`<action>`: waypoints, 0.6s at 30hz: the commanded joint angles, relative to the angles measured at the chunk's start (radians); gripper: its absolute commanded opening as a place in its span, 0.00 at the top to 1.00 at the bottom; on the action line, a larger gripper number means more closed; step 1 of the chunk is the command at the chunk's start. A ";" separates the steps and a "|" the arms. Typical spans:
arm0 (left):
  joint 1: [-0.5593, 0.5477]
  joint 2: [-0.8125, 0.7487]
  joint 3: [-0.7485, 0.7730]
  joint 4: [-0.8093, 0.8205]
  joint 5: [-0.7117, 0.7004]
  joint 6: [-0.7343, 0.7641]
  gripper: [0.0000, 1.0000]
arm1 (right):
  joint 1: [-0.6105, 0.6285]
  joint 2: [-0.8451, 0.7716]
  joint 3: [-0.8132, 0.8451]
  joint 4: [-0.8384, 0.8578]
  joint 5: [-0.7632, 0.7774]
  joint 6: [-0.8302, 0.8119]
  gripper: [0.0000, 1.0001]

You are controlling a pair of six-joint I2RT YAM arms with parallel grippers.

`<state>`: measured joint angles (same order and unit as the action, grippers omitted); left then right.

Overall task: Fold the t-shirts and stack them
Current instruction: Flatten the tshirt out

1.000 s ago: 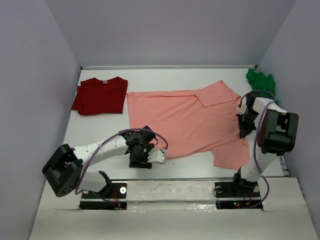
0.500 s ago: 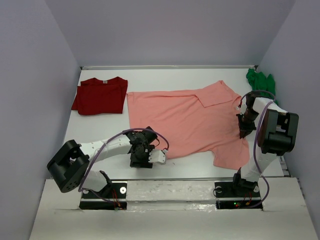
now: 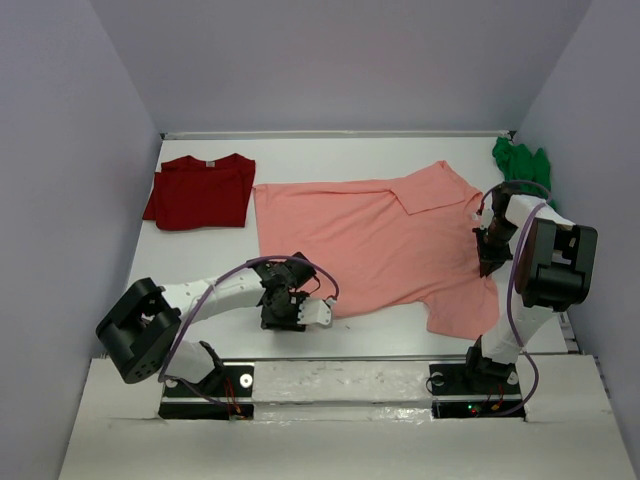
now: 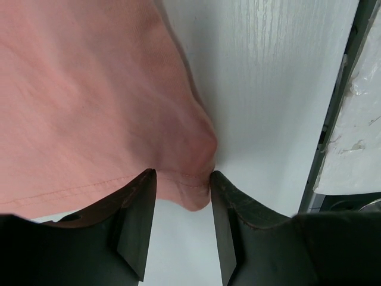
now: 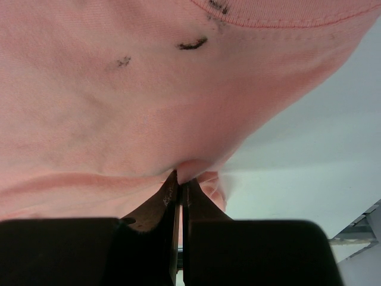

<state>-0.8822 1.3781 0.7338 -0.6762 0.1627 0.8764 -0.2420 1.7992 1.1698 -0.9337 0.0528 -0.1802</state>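
The salmon-pink t-shirt [image 3: 370,235] lies spread flat mid-table. My left gripper [image 3: 290,312] is at its near left hem corner. In the left wrist view my left gripper [image 4: 183,190] has a bunched fold of the pink hem [image 4: 184,193] between its still open jaws. My right gripper [image 3: 487,264] is at the shirt's right edge. In the right wrist view it [image 5: 181,179] is shut on a pinch of pink cloth [image 5: 149,89]. The dark red t-shirt [image 3: 200,190] lies folded at the back left. The green t-shirt [image 3: 522,160] is crumpled at the back right.
Grey walls close in the table on the left, back and right. The table's near edge with the arm bases [image 3: 340,385] runs just in front of the pink shirt's hem. Bare white tabletop [image 4: 268,89] shows beside the hem corner.
My left arm's elbow has swung slightly right and its gripper has edged along the hem. The right arm and the shirts have not moved.
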 commanded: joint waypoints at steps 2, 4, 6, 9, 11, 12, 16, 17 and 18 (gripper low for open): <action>-0.004 -0.028 0.064 -0.055 -0.014 0.007 0.49 | -0.006 -0.011 0.022 0.027 0.012 -0.007 1.00; -0.004 -0.027 0.078 -0.075 -0.028 0.006 0.49 | -0.006 -0.012 0.022 0.027 0.013 -0.008 1.00; -0.004 -0.025 0.102 -0.089 -0.038 0.004 0.51 | -0.006 -0.011 0.022 0.029 0.010 -0.010 1.00; -0.004 -0.024 0.105 -0.091 -0.054 0.001 0.58 | -0.006 -0.011 0.024 0.030 0.007 -0.012 1.00; -0.004 -0.017 0.101 -0.077 -0.064 0.001 0.65 | -0.006 -0.009 0.022 0.033 0.007 -0.012 1.00; -0.004 -0.014 0.095 -0.072 -0.071 -0.004 0.69 | -0.006 -0.009 0.021 0.033 0.004 -0.013 1.00; -0.004 0.013 0.070 -0.037 -0.101 -0.004 0.79 | -0.006 -0.008 0.014 0.036 0.009 -0.018 1.00; -0.003 0.019 0.064 -0.031 -0.107 -0.005 0.79 | -0.006 -0.009 0.014 0.036 0.009 -0.018 1.00; -0.004 0.027 0.055 -0.023 -0.124 -0.007 0.83 | -0.006 -0.011 0.014 0.035 0.012 -0.019 1.00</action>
<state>-0.8822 1.3815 0.8108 -0.7071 0.0933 0.8742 -0.2420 1.7992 1.1698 -0.9298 0.0521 -0.1871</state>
